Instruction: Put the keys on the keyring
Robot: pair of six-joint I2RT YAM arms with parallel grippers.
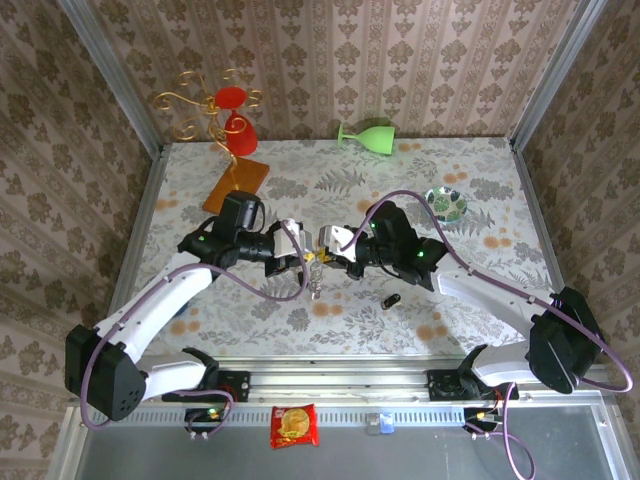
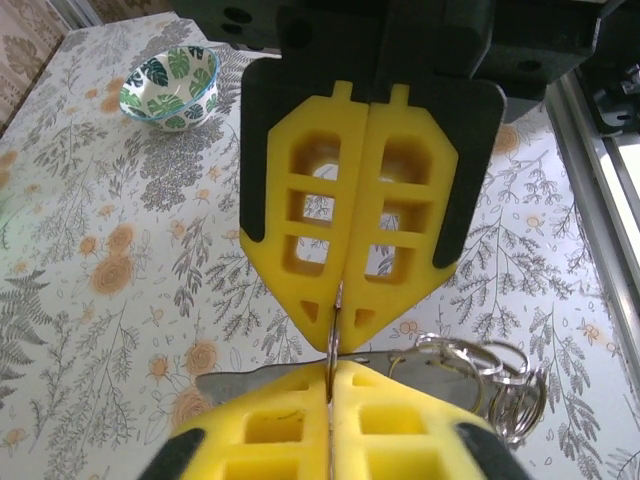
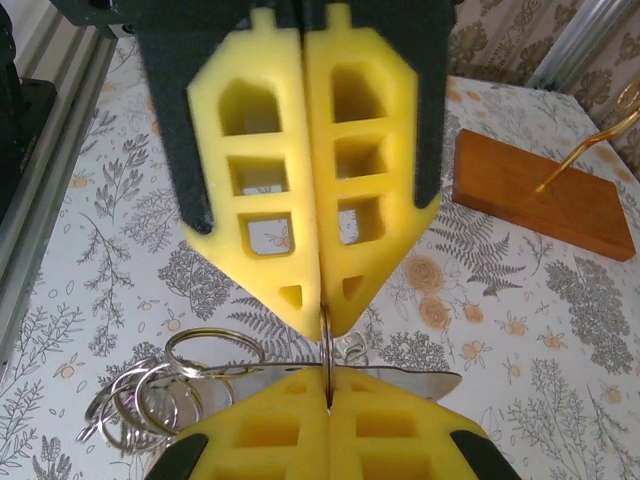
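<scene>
A: Start big. What's there?
B: A table (image 1: 300, 170) under a floral cloth, with the left arm (image 1: 150, 300) and right arm (image 1: 490, 290) reaching in to meet over its middle.
A: And around them?
B: At the far side there is a gold wire stand (image 1: 238, 185) on a wooden base and a green goblet (image 1: 372, 135) on its side. Toward the right is a small leaf-patterned dish (image 1: 446, 203). A snack packet (image 1: 295, 425) lies on the near rail.
A: The tools?
B: The left gripper (image 2: 330, 395) and right gripper (image 3: 328, 400) face each other tip to tip. Each has its yellow pads (image 2: 440, 180) pressed together, leaving only a slit, and each pinches the same thing.
A: Which is?
B: The keyring (image 2: 331, 340), seen edge-on from both wrists as a thin metal line running from one slit to the other. It is held off the cloth between the two.
A: Anything with it?
B: A bunch of small silver rings (image 3: 150, 395) sits just beside the pads, and a flat metal strip (image 3: 400, 376) lies across at the tips. What it is I cannot tell.
A: And loose on the table?
B: One key (image 1: 391, 299), black-headed, lies on the cloth near the right arm, apart from the keyring.
</scene>
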